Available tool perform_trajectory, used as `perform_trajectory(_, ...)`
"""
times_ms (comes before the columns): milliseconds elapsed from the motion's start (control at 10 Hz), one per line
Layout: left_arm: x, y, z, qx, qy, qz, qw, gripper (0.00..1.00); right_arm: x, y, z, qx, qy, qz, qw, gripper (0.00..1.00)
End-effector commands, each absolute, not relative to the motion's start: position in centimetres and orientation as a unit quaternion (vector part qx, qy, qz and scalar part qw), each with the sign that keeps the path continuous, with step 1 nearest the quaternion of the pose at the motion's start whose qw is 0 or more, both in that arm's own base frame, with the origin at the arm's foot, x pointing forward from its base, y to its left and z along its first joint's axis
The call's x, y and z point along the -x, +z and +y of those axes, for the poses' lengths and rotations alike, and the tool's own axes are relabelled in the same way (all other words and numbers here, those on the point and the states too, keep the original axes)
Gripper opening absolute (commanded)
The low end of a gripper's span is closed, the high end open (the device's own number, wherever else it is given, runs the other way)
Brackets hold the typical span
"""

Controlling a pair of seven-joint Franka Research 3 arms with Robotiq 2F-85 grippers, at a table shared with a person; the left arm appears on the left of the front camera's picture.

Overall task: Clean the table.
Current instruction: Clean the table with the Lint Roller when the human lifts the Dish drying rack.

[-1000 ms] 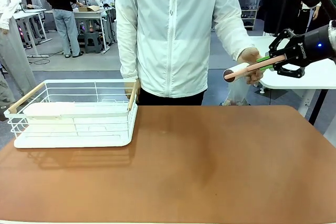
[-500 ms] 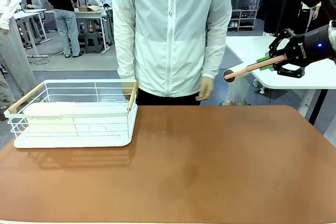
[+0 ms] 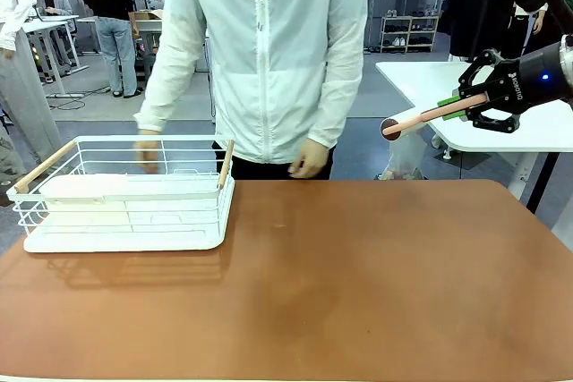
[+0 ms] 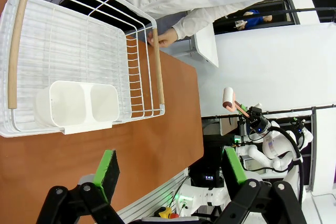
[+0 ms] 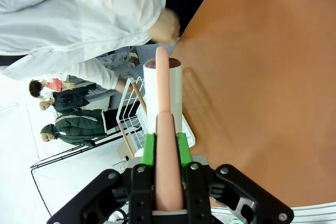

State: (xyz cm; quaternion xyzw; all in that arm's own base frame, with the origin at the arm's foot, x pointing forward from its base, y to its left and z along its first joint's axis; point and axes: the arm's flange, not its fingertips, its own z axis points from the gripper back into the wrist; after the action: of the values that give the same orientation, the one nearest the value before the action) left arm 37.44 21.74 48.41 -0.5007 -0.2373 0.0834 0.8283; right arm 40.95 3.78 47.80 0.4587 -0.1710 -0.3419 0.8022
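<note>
Large rectangular reddish-brown matte table (image 3: 376, 292) spans the near field. A person in a white zip jacket (image 3: 269, 51) stands at its far edge, with one hand (image 3: 148, 154) at the white wire basket with wooden handles (image 3: 107, 139) and the other hand (image 3: 311, 160) just over the far edge. The basket sits far left on the table with a white two-cell plastic insert (image 4: 84, 103) inside. Right gripper (image 3: 457, 106) is clamped on the pink-handled white lint roller (image 3: 419, 118), raised beyond the far right corner, well clear of the tabletop. Left gripper (image 4: 170, 167) has its jaws spread wide and hangs over the table, the basket just ahead.
</note>
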Motion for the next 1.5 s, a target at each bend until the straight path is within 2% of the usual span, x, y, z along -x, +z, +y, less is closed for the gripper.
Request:
perform_trajectory(0, -37.26, 48.49, 21.90, 0.506, 0.080, -0.240, 0.825, 1.00, -40.96, 47.86, 3.81, -0.459, -0.341, -0.171, 0.802, 0.00)
perform_trajectory(1400, -37.26, 48.49, 21.90, 0.506, 0.080, -0.240, 0.825, 1.00, -40.96, 47.86, 3.81, -0.459, -0.341, -0.171, 0.802, 0.00)
